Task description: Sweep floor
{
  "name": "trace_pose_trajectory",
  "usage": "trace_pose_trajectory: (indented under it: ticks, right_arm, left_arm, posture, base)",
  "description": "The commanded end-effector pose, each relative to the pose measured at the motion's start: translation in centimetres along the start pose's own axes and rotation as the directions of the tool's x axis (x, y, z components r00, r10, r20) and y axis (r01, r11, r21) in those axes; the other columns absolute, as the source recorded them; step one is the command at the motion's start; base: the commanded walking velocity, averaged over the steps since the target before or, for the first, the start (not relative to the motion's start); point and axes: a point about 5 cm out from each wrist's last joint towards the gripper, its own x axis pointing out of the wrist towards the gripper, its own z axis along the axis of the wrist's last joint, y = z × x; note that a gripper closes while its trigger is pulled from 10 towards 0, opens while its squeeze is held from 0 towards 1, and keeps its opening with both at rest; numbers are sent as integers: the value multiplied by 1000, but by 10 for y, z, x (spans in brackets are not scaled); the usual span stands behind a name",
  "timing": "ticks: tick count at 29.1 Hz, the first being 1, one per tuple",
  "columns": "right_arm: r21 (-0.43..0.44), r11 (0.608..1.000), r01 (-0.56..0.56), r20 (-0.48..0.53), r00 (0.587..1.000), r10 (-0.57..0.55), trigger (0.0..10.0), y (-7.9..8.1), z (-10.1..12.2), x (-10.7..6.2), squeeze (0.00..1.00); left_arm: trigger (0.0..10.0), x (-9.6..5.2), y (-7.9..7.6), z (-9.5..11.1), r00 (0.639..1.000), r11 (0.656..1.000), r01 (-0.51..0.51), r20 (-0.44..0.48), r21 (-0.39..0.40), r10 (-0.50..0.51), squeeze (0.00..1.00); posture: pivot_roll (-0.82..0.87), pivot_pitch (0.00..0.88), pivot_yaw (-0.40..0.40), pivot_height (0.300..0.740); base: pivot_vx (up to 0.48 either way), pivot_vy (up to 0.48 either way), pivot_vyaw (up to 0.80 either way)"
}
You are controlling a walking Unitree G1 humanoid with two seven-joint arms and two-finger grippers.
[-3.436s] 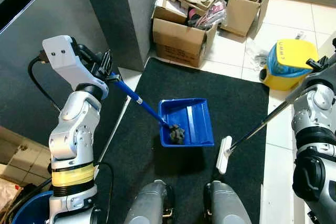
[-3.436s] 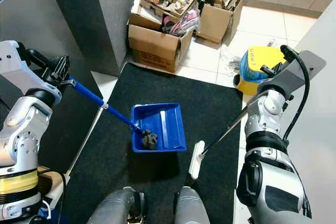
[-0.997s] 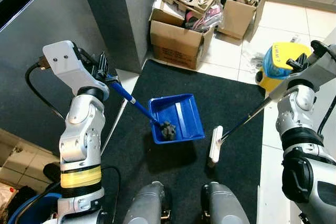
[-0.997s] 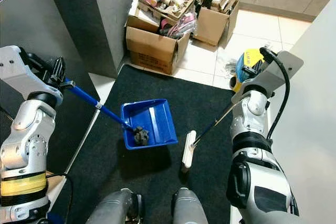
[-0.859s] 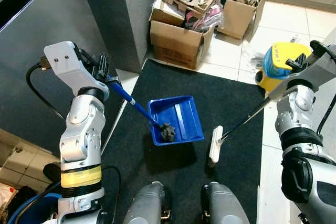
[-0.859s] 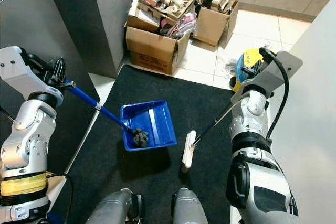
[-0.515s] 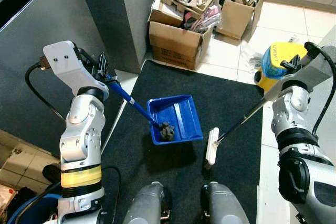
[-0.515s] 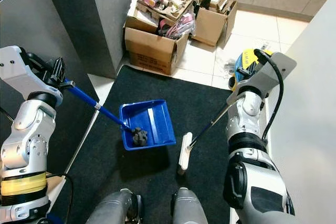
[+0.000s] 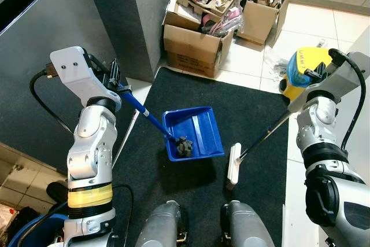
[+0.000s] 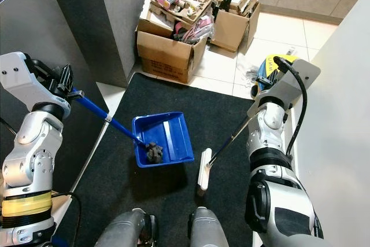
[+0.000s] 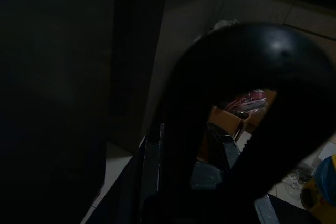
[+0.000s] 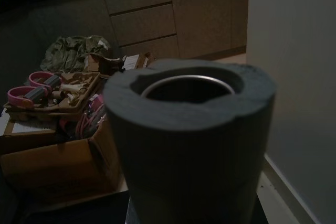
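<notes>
A blue dustpan (image 9: 196, 128) hangs level just above the black mat (image 9: 257, 108), with a clump of dark debris (image 9: 183, 144) at its near edge. My left gripper (image 9: 117, 79) is shut on the top of its long blue handle (image 9: 144, 114). To the right of the pan, a white broom head (image 9: 233, 163) rests on the mat. Its thin pole (image 9: 266, 134) slants up to my right gripper (image 10: 265, 80), which is shut on the pole's top. The pole's grey foam end (image 12: 189, 145) looms in the right wrist view.
Open cardboard boxes (image 9: 193, 47) full of pink-looped gadgets and clutter stand beyond the mat. A yellow and blue bucket (image 9: 306, 65) sits on the tiles at right. A dark grey wall (image 9: 121, 15) runs along the left. My feet (image 9: 167, 224) stand on the mat's near edge.
The whole picture has drifted a little left, so the camera moved. Dustpan and broom head keep the same spacing. My right arm has come slightly further into view.
</notes>
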Motion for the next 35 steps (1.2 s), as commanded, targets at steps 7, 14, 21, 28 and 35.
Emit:
trace_pose_trajectory:
  ticks: [7, 14, 21, 28, 35]
  right_arm:
    - [3, 1000, -25, 18, 1000, 25, 10000, 6, 4, 1, 0]
    - [0, 999, -33, 19, 999, 33, 10000, 9, 6, 2, 0]
    - [1, 999, -33, 14, 999, 33, 10000, 8, 3, 1, 0]
    - [0, 999, -32, 14, 999, 32, 10000, 8, 3, 1, 0]
    - [-2, 1000, -29, 16, 999, 29, 10000, 6, 4, 1, 0]
  left_arm:
    - [10000, -2, -6, 11, 998, 1000, 16, 65, -8, -16, 0]
    - [10000, -2, -4, 11, 998, 1000, 11, 70, -9, -10, 0]
    - [10000, -3, -4, 10, 998, 1000, 7, 68, -10, -6, 0]
    - [10000, -3, -4, 10, 998, 1000, 5, 66, -13, -4, 0]
    - [10000, -3, -5, 10, 998, 1000, 6, 66, -15, -5, 0]
  posture:
    - [55, 0, -44, 740]
    - [62, 0, -48, 740]
    - [64, 0, -48, 740]
    - [61, 0, -47, 740]
    - [58, 0, -46, 740]
  base:
    - [0, 0, 0]
    - [0, 0, 0]
    - [0, 0, 0]
    - [0, 0, 0]
    - [0, 0, 0]
